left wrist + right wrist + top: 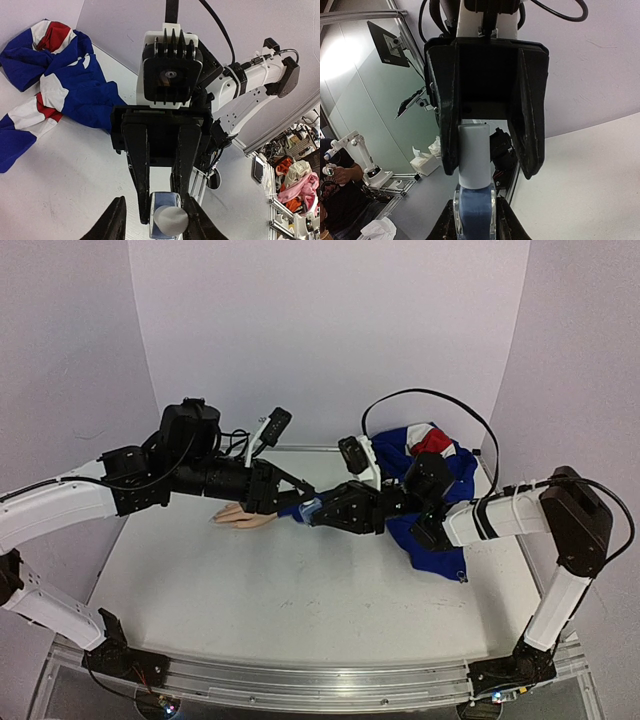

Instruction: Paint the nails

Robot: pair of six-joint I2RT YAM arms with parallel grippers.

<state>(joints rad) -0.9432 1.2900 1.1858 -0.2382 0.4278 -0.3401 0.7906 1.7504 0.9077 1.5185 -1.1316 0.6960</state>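
Midair, right pincer point(475, 222) clamped on bottle point(474, 206), left pincer point(490, 169) spread around cap point(473, 155).

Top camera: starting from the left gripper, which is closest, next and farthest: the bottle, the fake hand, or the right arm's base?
From the left gripper:
1. Bottle, right at its fingertips.
2. Fake hand, lying on the table just below and to the left.
3. Right arm's base, far off at the bottom right.
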